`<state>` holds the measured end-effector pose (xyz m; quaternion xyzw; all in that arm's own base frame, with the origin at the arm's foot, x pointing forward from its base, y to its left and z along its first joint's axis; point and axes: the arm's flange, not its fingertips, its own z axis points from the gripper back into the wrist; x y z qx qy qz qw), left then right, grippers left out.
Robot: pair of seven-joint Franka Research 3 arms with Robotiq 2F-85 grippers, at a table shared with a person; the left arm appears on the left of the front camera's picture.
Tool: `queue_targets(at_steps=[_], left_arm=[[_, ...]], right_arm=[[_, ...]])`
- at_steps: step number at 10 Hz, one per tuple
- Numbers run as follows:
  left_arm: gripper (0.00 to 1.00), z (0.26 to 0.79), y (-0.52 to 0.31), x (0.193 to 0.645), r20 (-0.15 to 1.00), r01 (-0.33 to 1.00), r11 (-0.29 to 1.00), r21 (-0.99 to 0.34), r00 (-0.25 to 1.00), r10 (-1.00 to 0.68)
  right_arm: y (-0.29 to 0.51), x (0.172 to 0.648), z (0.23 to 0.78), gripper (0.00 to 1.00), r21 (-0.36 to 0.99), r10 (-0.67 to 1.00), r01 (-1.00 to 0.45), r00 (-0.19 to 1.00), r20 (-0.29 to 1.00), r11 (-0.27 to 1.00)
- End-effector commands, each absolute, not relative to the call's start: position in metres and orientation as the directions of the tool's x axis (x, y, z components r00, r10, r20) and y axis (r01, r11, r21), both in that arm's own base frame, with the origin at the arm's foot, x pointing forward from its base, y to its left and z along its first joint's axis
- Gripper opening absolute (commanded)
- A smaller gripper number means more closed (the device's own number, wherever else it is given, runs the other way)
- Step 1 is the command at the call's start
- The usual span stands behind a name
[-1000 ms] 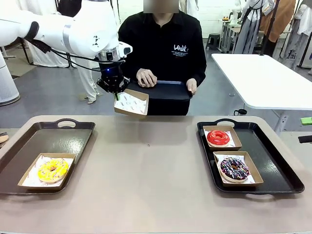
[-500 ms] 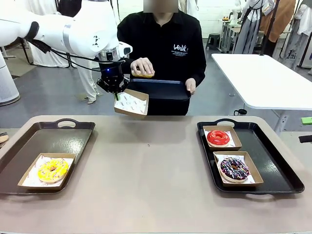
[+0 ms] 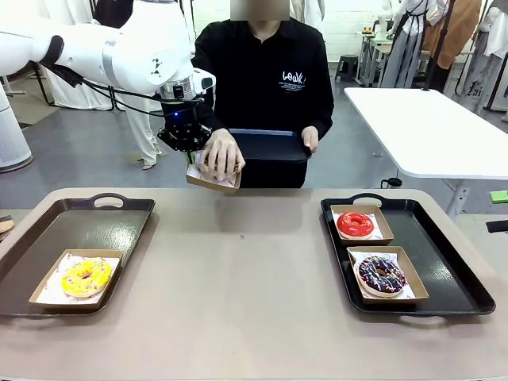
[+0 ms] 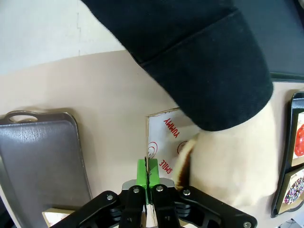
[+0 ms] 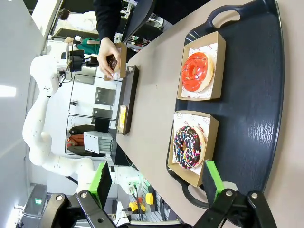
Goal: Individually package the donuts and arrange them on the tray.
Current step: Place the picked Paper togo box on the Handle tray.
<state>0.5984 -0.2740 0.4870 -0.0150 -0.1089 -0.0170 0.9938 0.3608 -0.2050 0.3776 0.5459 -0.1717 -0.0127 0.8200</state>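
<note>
Front view: 3 donuts boxed: yellow iced donut (image 3: pixel 86 275) on left black tray (image 3: pixel 48 230); glossy red donut (image 3: pixel 355 225) and sprinkled chocolate donut (image 3: pixel 382 274) on right black tray (image 3: pixel 448 262). 4th pending: person's hand (image 3: pixel 221 155) lowers it into a brown cardboard box (image 3: pixel 213 181) in mid-air at the table's far edge. Table middle free.

Left wrist view: left gripper (image 4: pixel 148 176) clenched on the box wall.

Right wrist view: right gripper (image 5: pixel 156 183) spread, empty, over the right tray's near rim.

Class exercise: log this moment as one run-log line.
left gripper: shut on cardboard box, held up | person's hand: placing donut in box | right gripper: open, idle
</note>
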Motion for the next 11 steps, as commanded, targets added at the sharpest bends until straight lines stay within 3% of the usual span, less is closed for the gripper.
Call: queue_targets(at_steps=[1, 10, 11], left_arm=[[0.00, 0.490, -0.273, 0.597, 0.223, 0.039, 0.999, -0.028, 0.974, -0.032], [0.01, 0.487, -0.274, 0.598, 0.217, 0.037, 0.999, -0.026, 0.976, -0.030], [0.01, 0.495, -0.262, 0.582, 0.218, 0.097, 0.995, -0.011, 0.971, -0.093]], right_arm=[[-0.204, 0.361, 0.381, 1.00, 0.899, -0.221, -0.148, 0.941, 0.256, 0.411], [-0.204, 0.361, 0.381, 1.00, 0.899, -0.221, -0.148, 0.941, 0.256, 0.411], [-0.204, 0.361, 0.381, 1.00, 0.899, -0.221, -0.148, 0.941, 0.256, 0.411]])
